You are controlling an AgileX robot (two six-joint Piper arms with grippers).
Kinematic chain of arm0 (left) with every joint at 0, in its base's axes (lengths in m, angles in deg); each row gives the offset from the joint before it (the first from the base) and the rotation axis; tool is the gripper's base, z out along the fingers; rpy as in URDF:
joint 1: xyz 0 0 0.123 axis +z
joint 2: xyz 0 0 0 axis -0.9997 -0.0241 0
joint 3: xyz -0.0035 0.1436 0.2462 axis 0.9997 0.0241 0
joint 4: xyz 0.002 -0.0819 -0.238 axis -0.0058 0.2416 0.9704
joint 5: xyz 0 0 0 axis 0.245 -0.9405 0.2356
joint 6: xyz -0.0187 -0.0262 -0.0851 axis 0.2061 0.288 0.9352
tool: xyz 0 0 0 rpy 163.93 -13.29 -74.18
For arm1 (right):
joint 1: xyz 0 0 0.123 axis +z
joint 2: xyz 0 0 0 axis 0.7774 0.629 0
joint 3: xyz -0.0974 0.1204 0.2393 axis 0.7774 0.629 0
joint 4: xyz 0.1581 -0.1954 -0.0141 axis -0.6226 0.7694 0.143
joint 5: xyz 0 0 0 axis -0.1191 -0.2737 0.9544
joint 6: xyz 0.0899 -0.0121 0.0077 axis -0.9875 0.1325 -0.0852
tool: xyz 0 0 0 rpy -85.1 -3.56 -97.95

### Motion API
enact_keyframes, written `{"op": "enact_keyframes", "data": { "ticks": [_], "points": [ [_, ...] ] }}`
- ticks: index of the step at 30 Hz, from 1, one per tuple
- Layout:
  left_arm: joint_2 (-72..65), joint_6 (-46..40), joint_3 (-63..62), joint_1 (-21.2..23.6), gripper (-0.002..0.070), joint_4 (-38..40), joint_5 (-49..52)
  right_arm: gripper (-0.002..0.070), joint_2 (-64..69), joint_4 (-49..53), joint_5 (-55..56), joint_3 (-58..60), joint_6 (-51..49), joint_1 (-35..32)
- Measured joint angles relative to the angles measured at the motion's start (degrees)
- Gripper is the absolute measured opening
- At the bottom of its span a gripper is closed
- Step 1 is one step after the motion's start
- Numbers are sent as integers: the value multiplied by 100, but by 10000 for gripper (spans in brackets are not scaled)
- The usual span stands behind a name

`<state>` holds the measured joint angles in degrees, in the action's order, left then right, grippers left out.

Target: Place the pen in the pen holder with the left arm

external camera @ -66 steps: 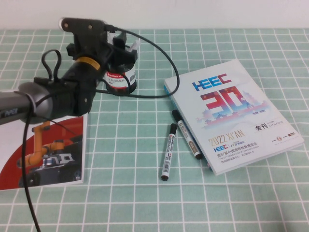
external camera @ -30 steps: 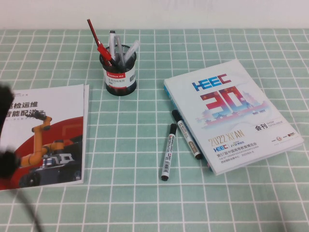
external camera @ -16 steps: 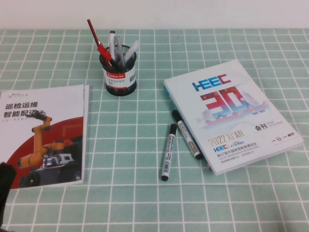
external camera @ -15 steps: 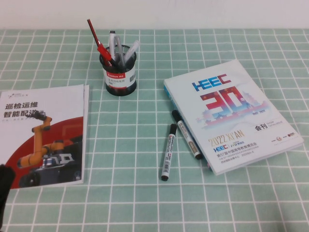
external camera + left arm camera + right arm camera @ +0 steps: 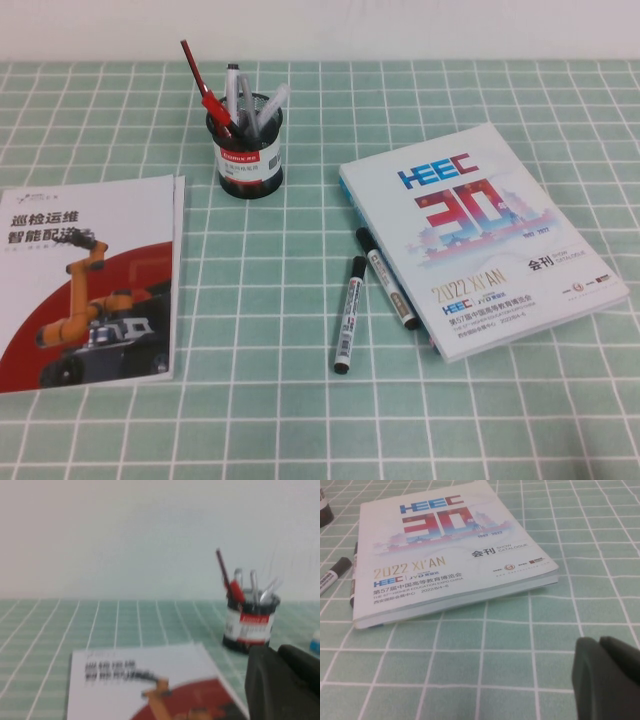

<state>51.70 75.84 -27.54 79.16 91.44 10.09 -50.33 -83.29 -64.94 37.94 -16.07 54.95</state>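
The black mesh pen holder (image 5: pixel 249 160) stands upright at the back of the table, left of centre. The slim clear pen (image 5: pixel 271 104) leans in it, beside another clear pen (image 5: pixel 233 88) and a red pen (image 5: pixel 203 92). The holder also shows in the left wrist view (image 5: pixel 249 625). My left gripper (image 5: pixel 278 651) is shut and empty, low over the front left of the table, far from the holder. My right gripper (image 5: pixel 600 643) is shut and empty, in front of the white catalogue. Neither arm shows in the high view.
A white HEEC catalogue (image 5: pixel 480 235) lies on the right. Two black-capped white markers (image 5: pixel 348 312) (image 5: pixel 386 277) lie at its left edge. A red-and-white brochure (image 5: pixel 85 285) lies at the left. A green checked cloth (image 5: pixel 280 400) covers the table.
My left arm has drawn back from the pen holder to the front left and left the high view. The clear pen stays in the holder.
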Motion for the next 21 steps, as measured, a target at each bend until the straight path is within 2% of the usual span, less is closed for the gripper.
{"op": "enact_keyframes", "data": {
  "ticks": [5,13,21],
  "points": [
    [72,384,0,255,0,-346,911,-20,0,0,0,0,0,0],
    [72,582,0,277,0,-696,2286,-20,0,0,0,0,0,0],
    [75,582,-11,277,0,-744,2378,-20,0,0,0,0,0,0]
  ]
}}
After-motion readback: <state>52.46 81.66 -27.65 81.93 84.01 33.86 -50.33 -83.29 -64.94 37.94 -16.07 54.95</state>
